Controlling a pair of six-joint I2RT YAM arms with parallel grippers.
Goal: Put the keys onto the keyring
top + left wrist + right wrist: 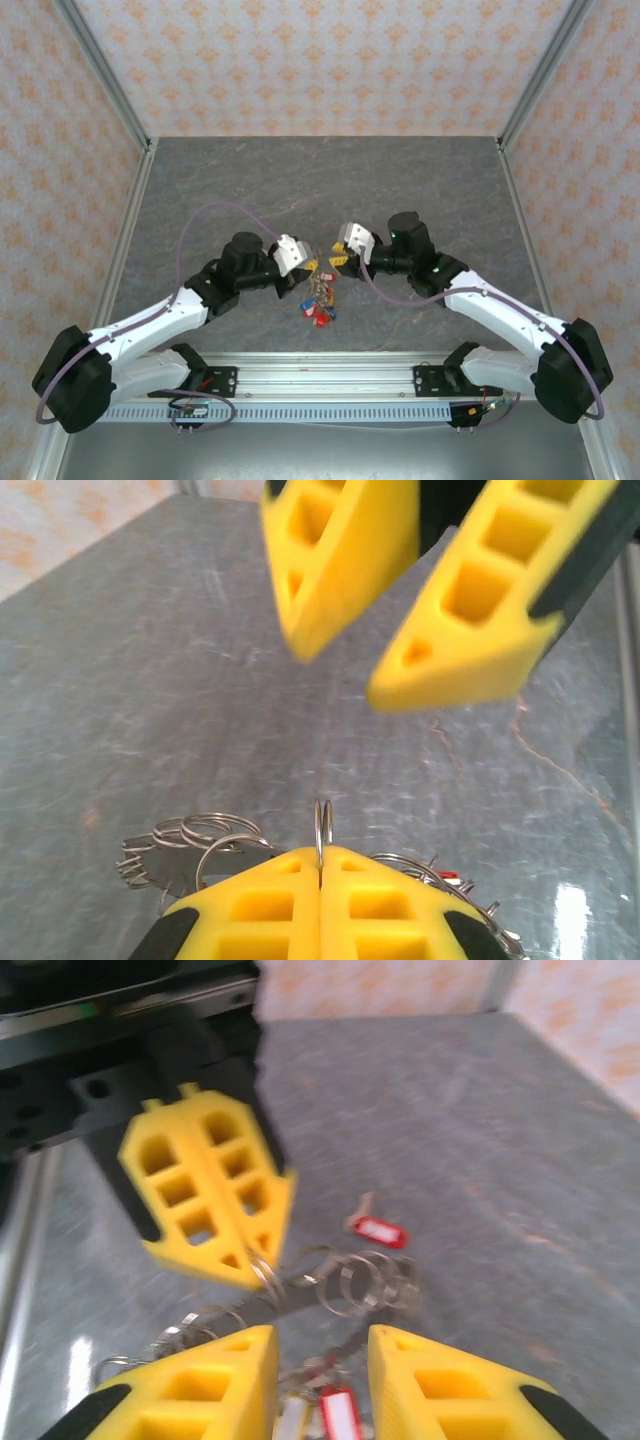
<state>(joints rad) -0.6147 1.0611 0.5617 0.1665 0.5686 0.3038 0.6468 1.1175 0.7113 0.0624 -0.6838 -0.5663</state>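
My left gripper (321, 852) is shut on a thin double wire loop (322, 825) of the keyring, which stands upright out of its yellow fingertips. More steel loops (190, 835) fan out to either side behind the fingers. Facing it, my right gripper (345, 670) is open with nothing clamped. In the right wrist view the right gripper (320, 1335) hangs over the keys, with a red tag (340, 1415) below the gap, while the left gripper (248, 1272) pinches the loop (265, 1272). From above, both grippers (310, 268) (336, 263) meet over the bunch of keys (319, 305).
One loose key with a red tag (377, 1230) lies on the grey table (230, 190) just beyond the cluster of loops (370, 1280). Patterned walls and metal posts (105, 70) enclose the table. The mounting rail (320, 385) runs along the near edge.
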